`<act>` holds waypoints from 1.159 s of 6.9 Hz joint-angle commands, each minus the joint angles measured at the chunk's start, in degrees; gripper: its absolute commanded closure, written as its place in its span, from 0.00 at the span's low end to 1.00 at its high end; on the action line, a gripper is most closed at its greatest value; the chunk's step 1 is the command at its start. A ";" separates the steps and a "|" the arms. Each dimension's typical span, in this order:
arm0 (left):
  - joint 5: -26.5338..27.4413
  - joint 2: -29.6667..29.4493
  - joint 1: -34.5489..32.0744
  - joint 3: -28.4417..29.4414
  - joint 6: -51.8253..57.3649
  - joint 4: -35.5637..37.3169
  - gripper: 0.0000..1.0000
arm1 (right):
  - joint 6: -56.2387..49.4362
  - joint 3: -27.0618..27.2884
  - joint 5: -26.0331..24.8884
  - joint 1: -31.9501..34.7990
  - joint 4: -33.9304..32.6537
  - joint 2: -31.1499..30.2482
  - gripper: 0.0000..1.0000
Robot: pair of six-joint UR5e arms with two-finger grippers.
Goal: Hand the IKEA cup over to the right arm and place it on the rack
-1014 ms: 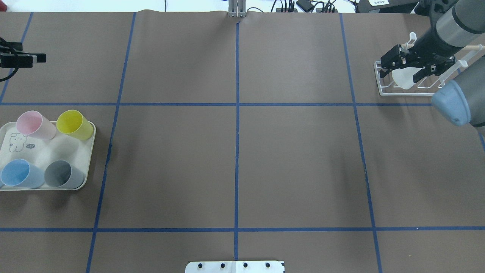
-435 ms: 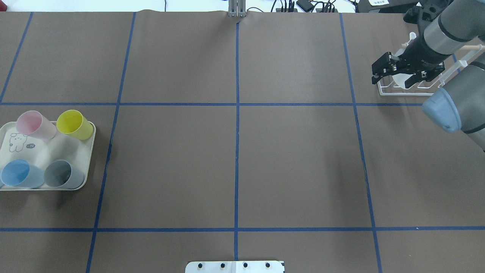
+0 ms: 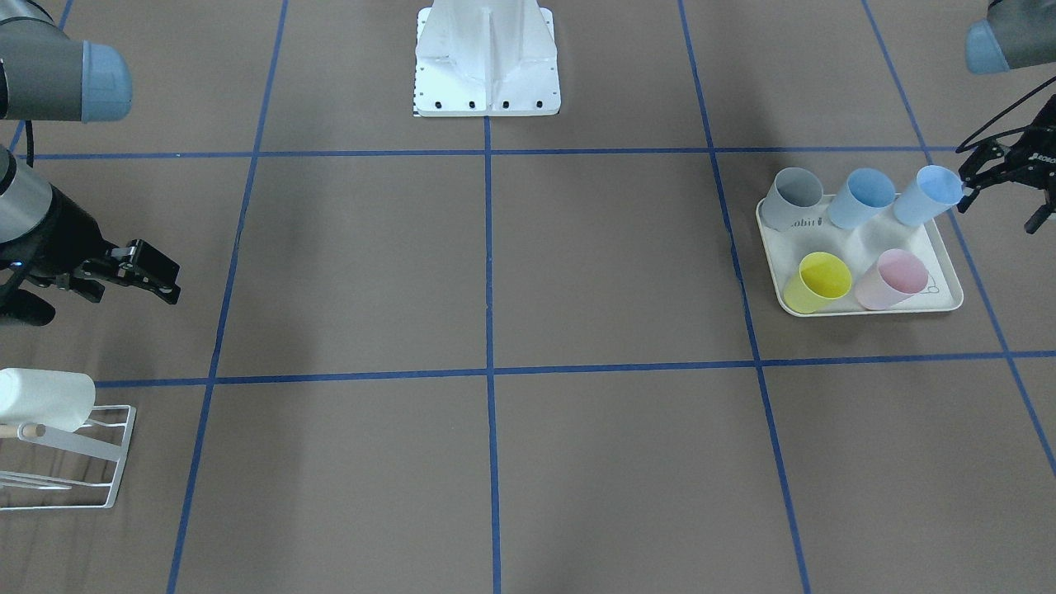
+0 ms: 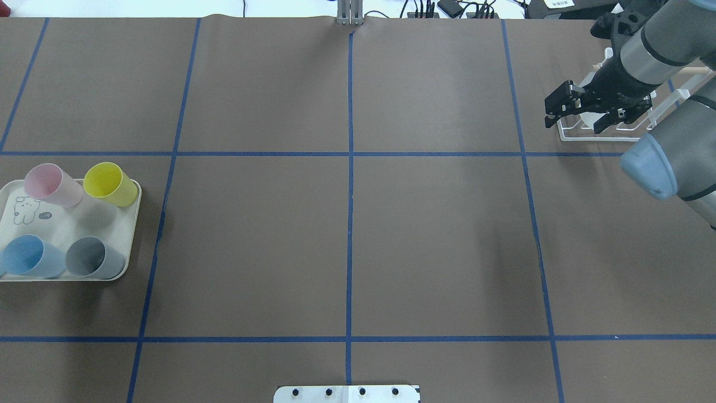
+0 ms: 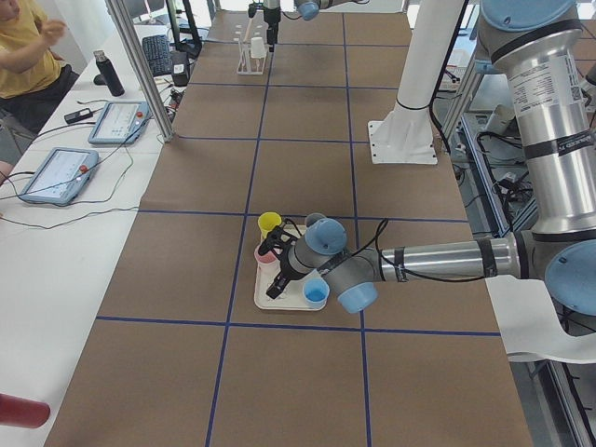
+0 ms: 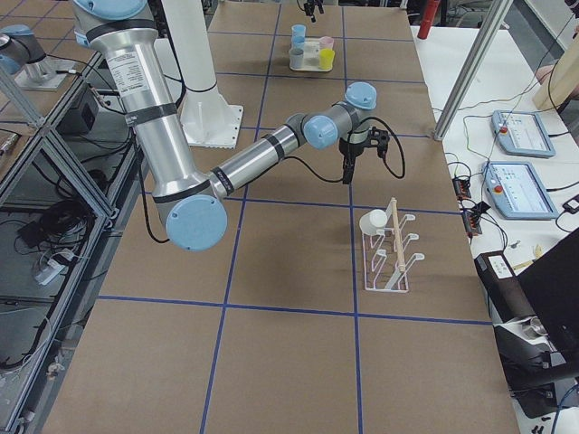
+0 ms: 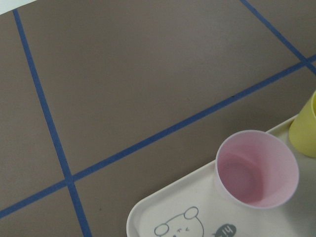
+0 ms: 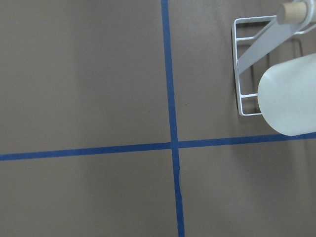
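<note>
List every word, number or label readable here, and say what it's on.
"14", probably: in a dark bubble printed on the tray, beside the animal drawing.
Print on the tray beside the grey cup, front-facing view: too blurred to read.
White lettering on the left tool: cut off, unreadable.
Tablets: screens too small.

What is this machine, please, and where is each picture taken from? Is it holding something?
This is a robot with two arms at a brown table, each ending in a two-finger gripper. Two pictures look down, from behind it and from across the table; two are from the table's ends, two from the wrists. The right gripper is open and empty near a white wire rack, where a white cup sits on a prong. The left gripper, also open, holds nothing beside a tray of coloured cups.
</note>
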 commanded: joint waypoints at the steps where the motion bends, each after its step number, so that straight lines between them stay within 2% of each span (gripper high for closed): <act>1: -1.25 2.81 0.11 -0.87 0.15 4.21 0.08 | 0.50 -0.02 0.03 -0.18 0.00 0.23 0.01; 2: -1.26 2.02 0.55 -0.78 0.24 9.63 0.10 | 0.94 0.16 0.12 -0.27 0.09 0.40 0.01; 3: -1.35 1.49 0.55 -1.30 0.15 11.51 0.10 | 3.03 0.42 0.12 -0.53 1.22 0.57 0.01; 4: -1.44 0.18 0.72 -0.53 -0.11 12.14 0.12 | 3.66 0.42 0.03 -0.62 2.19 0.23 0.01; 6: -2.57 0.26 0.90 -0.43 -0.11 15.29 0.21 | 3.67 0.51 0.03 -0.62 2.28 0.05 0.01; 8: -6.08 0.79 1.34 -0.43 -0.11 15.57 0.23 | 3.67 0.51 0.03 -0.62 2.28 -0.04 0.01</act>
